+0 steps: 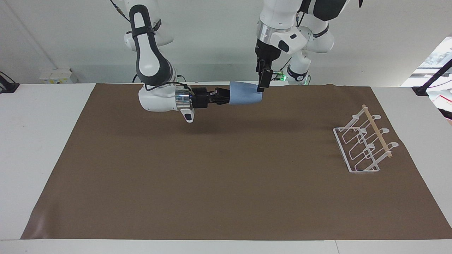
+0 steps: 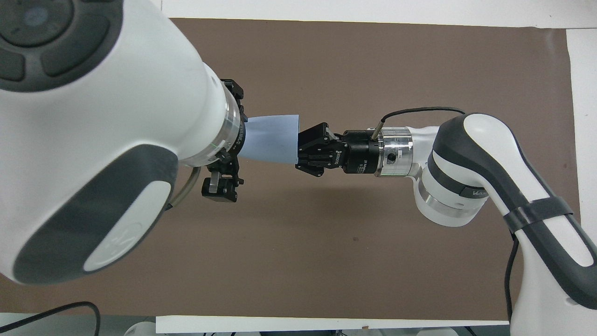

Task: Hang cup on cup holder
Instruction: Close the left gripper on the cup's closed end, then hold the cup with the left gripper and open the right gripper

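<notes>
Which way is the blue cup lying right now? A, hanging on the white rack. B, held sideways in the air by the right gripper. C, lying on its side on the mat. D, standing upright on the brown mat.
B: the cup is held on its side above the mat by the right gripper at its mouth.

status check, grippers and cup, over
Right gripper shut on the cup, held sideways in the air. Left gripper open, straddling the cup's base end, not gripping. Cup holder bare at the left arm's end, nothing in the way.
</notes>
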{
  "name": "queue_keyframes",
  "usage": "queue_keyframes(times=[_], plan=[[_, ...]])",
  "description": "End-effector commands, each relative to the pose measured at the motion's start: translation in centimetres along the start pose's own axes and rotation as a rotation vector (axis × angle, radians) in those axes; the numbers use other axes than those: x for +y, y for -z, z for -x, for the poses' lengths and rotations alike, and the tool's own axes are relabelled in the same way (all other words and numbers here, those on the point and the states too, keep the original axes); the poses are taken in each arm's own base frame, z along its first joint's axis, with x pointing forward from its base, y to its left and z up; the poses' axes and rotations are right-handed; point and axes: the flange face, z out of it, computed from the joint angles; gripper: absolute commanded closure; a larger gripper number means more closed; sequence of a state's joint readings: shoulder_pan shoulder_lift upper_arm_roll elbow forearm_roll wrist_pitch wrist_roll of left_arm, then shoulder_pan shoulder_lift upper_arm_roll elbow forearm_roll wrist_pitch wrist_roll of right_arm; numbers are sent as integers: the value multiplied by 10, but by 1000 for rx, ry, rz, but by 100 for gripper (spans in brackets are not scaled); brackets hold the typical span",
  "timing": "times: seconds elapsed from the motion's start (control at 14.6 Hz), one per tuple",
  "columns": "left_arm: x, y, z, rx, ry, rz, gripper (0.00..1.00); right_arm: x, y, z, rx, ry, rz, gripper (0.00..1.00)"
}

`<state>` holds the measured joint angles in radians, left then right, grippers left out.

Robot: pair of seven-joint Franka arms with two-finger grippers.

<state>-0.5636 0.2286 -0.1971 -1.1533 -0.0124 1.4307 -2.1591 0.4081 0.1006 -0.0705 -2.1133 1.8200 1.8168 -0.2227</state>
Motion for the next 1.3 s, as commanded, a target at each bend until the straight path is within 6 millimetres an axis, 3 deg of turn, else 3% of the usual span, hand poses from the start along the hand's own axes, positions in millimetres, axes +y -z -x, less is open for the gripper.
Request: queue_keyframes(times=[0.0, 0.07, 0.21, 0.34, 0.62, 0.82, 0.89, 0.96, 1.03, 1.23], plan=[[5, -4, 12, 2, 24, 26, 0, 5, 0, 2, 29, 8, -5, 100], [10, -9, 13, -11, 28, 46, 0, 6, -5, 4, 23, 10, -1, 100], [15, -41, 6, 1, 44, 49, 0, 11, -3, 3, 41, 1, 8, 100], [23, -61, -3, 10, 62, 38, 0, 14, -2, 3, 42, -1, 17, 100], [29, -85, -20, 42, 80, -2, 0, 14, -3, 3, 43, 1, 20, 100], [27, -84, -20, 41, 84, -14, 1, 14, -3, 3, 45, 1, 19, 100], [26, -84, -19, 42, 87, -19, 12, 14, -3, 3, 45, -1, 19, 100], [25, -85, -19, 43, 88, -33, 70, 14, -3, 3, 45, -1, 19, 100], [26, -85, -21, 45, 91, -34, 96, 14, -3, 3, 45, 1, 19, 100], [27, -84, -24, 47, 97, -36, 100, 14, -3, 3, 43, 0, 20, 100]])
